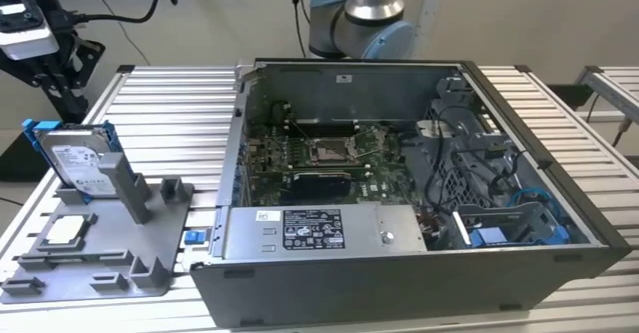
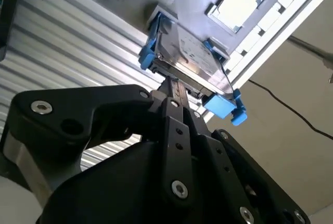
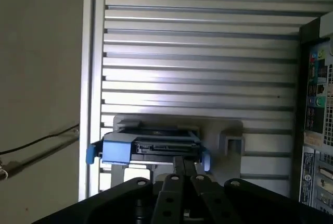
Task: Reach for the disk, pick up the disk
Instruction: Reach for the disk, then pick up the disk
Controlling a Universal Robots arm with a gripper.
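- In the second wrist view the claw (image 2: 174,86) is clenched, its two black fingers drawn together with nothing between them.
- Its tip points at the upper edge of the disk (image 2: 190,57). It sits very near that edge, and I cannot tell whether it touches.
- The disk stands on its edge, tilted back a little, with a blue caddy (image 2: 223,107) framing it.
- In the exterior view the disk's white label faces the camera. The disk is slotted into a grey holder (image 1: 110,269) at the exterior view's left, with the claw just above it.
- A small square silver chip (image 1: 65,230) lies flat in the same holder, near the foot of the disk.
- The holder rests on the slatted metal table (image 1: 170,116).
- Beside the holder, toward the exterior view's right, an open computer case (image 1: 399,280) sits on the table with its board and cables exposed.
- Behind the case rises the robot arm's base (image 1: 364,19).
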